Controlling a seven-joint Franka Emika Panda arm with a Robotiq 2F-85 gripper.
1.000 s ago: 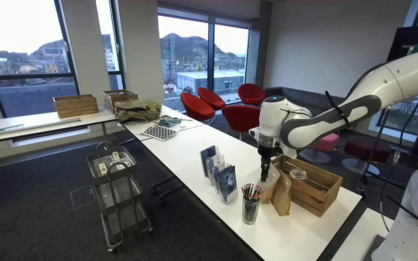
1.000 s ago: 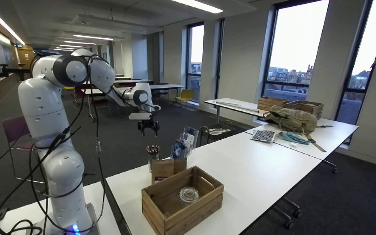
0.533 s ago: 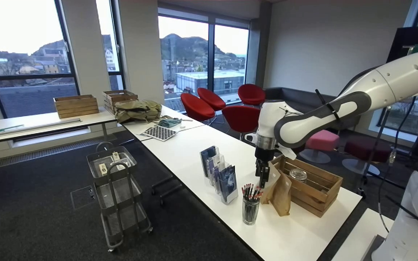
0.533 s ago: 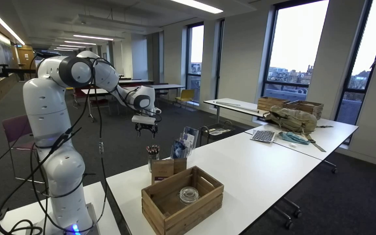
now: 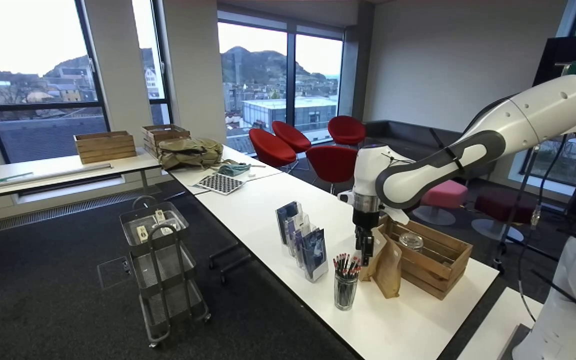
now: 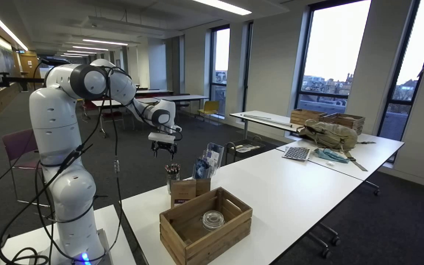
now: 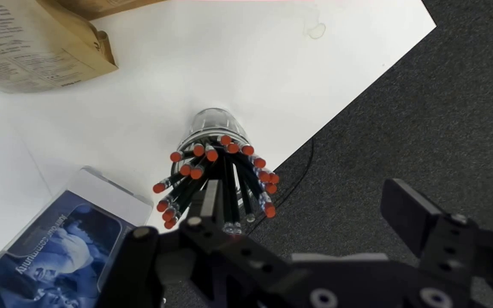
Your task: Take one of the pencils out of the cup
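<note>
Black gripper [image 7: 302, 185], pointing down, its fingers [image 7: 405, 211] parted wide. In my wrist view one finger overlaps the pencils [image 5: 346, 266], while the opposite one shows against dark carpet [image 7: 443, 128]. In an exterior view I note a gap between the fingertips and the eraser ends below, so gripper and pencils are apart. Pencils: dark shafts, mostly red eraser ends up, fanned out, standing in the cup [image 7: 214, 122]. Cup: clear glass, upright on the white table [image 7: 272, 77], near its edge. Paper bags [image 5: 389, 270] and leaflets [image 7: 58, 252] stand near it, apart from it. Just beside the bags, the crate [image 6: 219, 243], of wood; I see a glass jar [image 6: 213, 219] inside. I cannot tell whether bags and crate touch. Far along the tabletop I record a backpack [image 6: 326, 134], a checkered board [image 6: 296, 153] and a teal cloth [image 6: 331, 155]. Mesh trolley [image 5: 164, 274] on the carpet alongside; red chairs [image 5: 333, 162] across the table from it.
</note>
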